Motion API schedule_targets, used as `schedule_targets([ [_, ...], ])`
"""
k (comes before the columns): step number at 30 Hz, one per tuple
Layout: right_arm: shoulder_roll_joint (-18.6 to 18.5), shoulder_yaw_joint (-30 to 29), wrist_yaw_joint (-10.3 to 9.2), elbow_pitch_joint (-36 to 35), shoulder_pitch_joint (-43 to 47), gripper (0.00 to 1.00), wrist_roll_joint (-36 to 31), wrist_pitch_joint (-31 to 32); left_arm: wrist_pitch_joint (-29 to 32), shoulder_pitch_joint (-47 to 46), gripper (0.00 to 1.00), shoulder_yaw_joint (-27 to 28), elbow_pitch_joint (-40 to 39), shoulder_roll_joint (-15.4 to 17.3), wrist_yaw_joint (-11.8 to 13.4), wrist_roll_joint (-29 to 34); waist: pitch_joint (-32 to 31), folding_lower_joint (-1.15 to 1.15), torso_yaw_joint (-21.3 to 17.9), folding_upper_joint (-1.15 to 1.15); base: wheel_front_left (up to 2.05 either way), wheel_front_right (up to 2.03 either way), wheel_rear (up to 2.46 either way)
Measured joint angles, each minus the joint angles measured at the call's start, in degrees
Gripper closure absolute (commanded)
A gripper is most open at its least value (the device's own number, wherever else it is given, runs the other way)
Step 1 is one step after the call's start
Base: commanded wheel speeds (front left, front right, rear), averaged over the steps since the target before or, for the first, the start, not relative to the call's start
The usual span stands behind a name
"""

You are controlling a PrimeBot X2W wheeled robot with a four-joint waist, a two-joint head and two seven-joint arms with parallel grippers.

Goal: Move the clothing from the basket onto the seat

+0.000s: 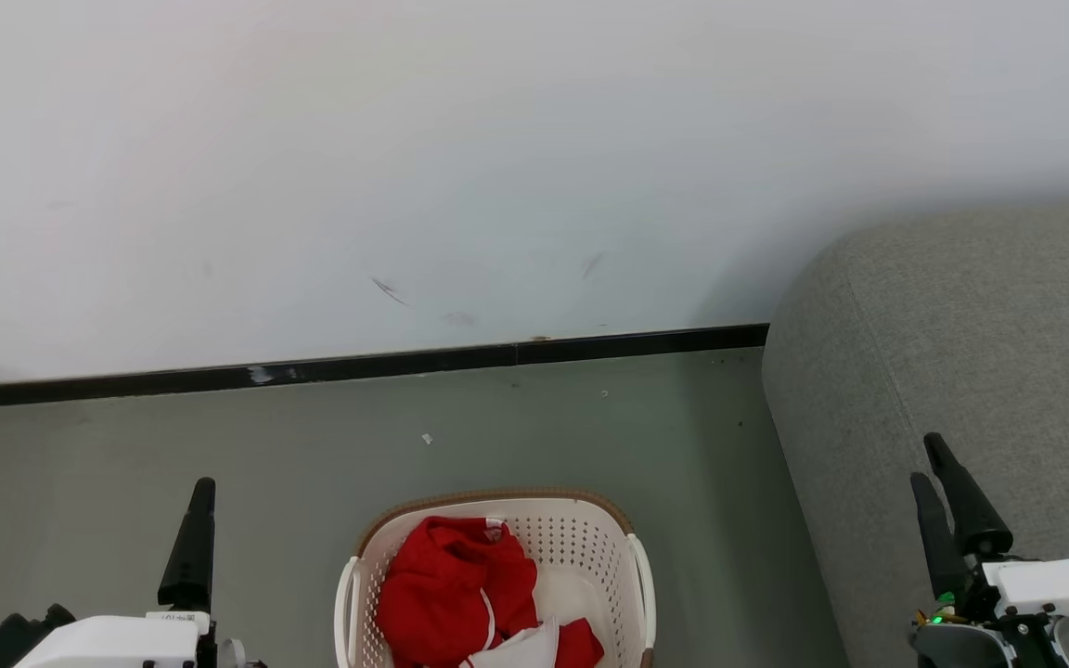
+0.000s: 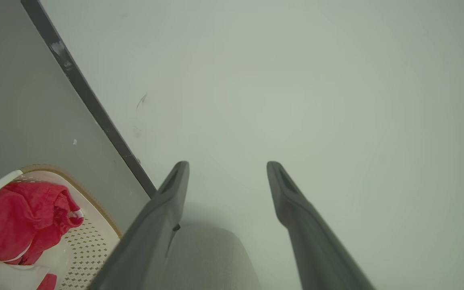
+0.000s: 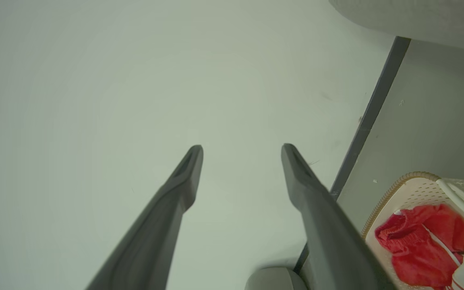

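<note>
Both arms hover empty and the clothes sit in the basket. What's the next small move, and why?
Probably lower the left gripper toward the red clothing. Its fingers are spread and empty, and the heap lies on the left side of the basket, nearer that arm than the right gripper by the seat.

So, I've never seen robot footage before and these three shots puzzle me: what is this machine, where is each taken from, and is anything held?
It is a wheeled robot with two arms. The wide shot comes from a camera on its head: the left fingers and right fingers stand open, holding nothing. The other two come from cameras on each wrist, looking along that arm's own fingers toward the wall. On the floor stands a white basket with red and white clothing inside; a grey sofa sits at the robot's right.
</note>
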Motion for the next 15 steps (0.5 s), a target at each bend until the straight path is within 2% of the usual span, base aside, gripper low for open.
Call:
schedule_targets([
  [8, -2.7, 0.8, 0.0, -1.5, 0.0, 0.0, -8.7, -1.4, -2.0, -0.1, 0.0, -2.0, -1.4, 2.2, -0.2, 6.0, 0.1, 0.0, -0.1, 0.0, 0.0, 0.0, 0.0],
  [15, -4.1, 2.1, 0.0, -2.4, 0.0, 0.0, -15.8, -2.4, -3.5, -1.0, 0.0, -4.5, -2.3, 4.8, -0.5, 13.7, 0.2, -0.15, -0.2, 0.0, 0.0, 0.0, 0.0],
])
